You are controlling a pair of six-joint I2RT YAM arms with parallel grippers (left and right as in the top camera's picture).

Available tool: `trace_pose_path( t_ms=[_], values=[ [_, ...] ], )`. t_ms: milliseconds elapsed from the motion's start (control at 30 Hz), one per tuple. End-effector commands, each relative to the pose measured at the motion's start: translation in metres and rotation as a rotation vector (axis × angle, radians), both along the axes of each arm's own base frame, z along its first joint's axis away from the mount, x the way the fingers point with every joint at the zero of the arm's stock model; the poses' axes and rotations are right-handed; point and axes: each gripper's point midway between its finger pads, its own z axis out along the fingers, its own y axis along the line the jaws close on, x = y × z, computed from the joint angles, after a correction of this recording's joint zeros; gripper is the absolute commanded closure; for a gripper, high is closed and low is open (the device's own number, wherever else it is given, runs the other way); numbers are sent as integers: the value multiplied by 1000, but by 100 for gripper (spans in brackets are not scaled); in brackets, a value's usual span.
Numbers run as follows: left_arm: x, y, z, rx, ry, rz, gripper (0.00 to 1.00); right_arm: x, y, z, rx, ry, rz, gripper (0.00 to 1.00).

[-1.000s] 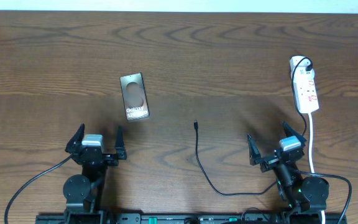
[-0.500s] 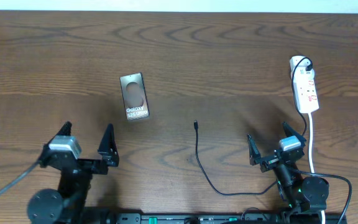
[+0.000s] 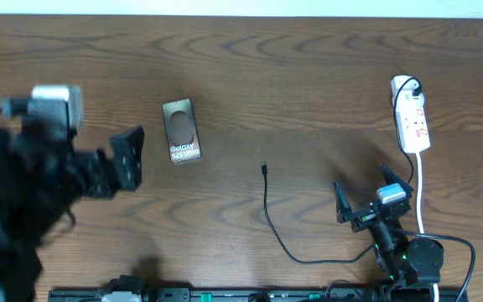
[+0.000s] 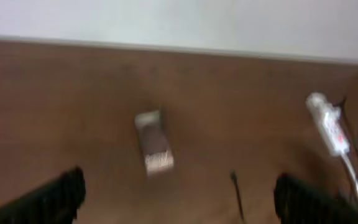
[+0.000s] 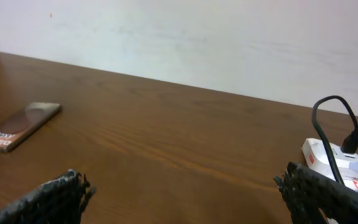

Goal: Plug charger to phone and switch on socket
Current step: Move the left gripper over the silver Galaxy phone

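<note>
Right gripper (image 3: 366,191) sits low at the near edge, fingers spread wide and holding nothing. Left gripper (image 4: 180,198) is a blur above the table (image 3: 309,67), fingers also wide apart and empty. The charger (image 3: 267,210) curls between them, its tip lying loose. Beyond it the phone (image 3: 181,131) lies flat, unplugged. The socket (image 3: 412,122) sits far right.

Dark wooden table (image 3: 309,67), phone (image 3: 181,131) lying flat, charger (image 3: 265,193) (loose, curling), socket (image 3: 412,122) far right

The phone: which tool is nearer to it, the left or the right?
Left. The left tool is high above the table on the phone's side; the right tool is far off, near the socket.
</note>
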Motion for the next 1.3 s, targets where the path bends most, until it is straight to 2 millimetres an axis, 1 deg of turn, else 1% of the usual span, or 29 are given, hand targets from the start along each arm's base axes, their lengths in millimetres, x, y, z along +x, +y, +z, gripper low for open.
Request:
trace_pose_path(
  t_ms=[0, 67, 200, 267, 333, 367, 400, 433, 467, 500, 533, 567, 633, 700, 767, 833, 867, 900, 967, 1000, 1033, 1100, 1133, 1200, 1267],
  values=[
    [39, 0, -10, 43, 150, -36, 2, 0, 0, 0, -9, -3, 2, 1],
    [50, -1, -25, 42, 222, -37, 2, 0, 0, 0, -9, -3, 2, 1],
    [92, -3, -70, 33, 389, -48, 2, 0, 0, 0, -9, -3, 2, 1],
    [106, -1, -88, 40, 444, -42, 2, 0, 0, 0, -9, -3, 2, 1],
    [123, -4, -113, 30, 524, -51, 0, 0, 0, 0, -9, -3, 2, 1],
    [127, -4, -123, 30, 555, -51, 19, 0, 0, 0, -9, -3, 2, 1],
    [131, -4, -134, 29, 596, -51, 30, 0, 0, 0, -9, -3, 2, 1],
    [135, -4, -151, 23, 660, -44, 44, 0, 0, 0, -9, -3, 2, 1],
    [136, -4, -158, 20, 688, -40, 50, 0, 0, 0, -9, -3, 2, 1],
    [137, -4, -172, 8, 749, -21, 70, 0, 0, 0, -9, -3, 2, 1],
    [138, -3, -180, -4, 787, 7, 81, 0, 0, 0, -9, -3, 2, 1],
    [140, -2, -189, -21, 826, 50, 87, 0, 0, 0, -9, -3, 2, 1],
    [145, 3, -201, -18, 855, 109, 92, 0, 0, 0, -9, -3, 2, 1],
    [153, 10, -209, 4, 852, 166, 92, 0, 0, 0, -9, -3, 2, 1],
    [160, 13, -215, 6, 844, 193, 91, 0, 0, 0, -9, -3, 2, 1],
    [165, 12, -220, 5, 844, 191, 67, 0, 0, 0, -9, -3, 2, 1],
    [165, 12, -220, 5, 844, 191, 59, 0, 0, 0, -9, -3, 2, 1],
    [168, 12, -220, 4, 832, 191, 55, 0, 0, 0, -9, -3, 2, 1],
    [174, 13, -219, 4, 808, 192, 52, 0, 0, 0, -9, -3, 2, 1],
    [177, 13, -220, -1, 799, 197, 39, 0, 0, 0, -9, -3, 2, 1],
    [177, 13, -220, -7, 801, 208, 36, 0, 0, 0, -9, -3, 2, 1],
    [180, 13, -224, -20, 805, 229, 36, 0, 0, 0, -9, -3, 2, 1],
    [182, 13, -226, -20, 799, 229, 28, 0, 0, 0, -9, -3, 2, 1],
    [188, 13, -232, -25, 786, 232, 2, 0, 0, 0, -9, -3, 2, 1],
    [189, 13, -236, -31, 788, 241, 2, 0, 0, 0, -9, -3, 2, 1]
  ],
)
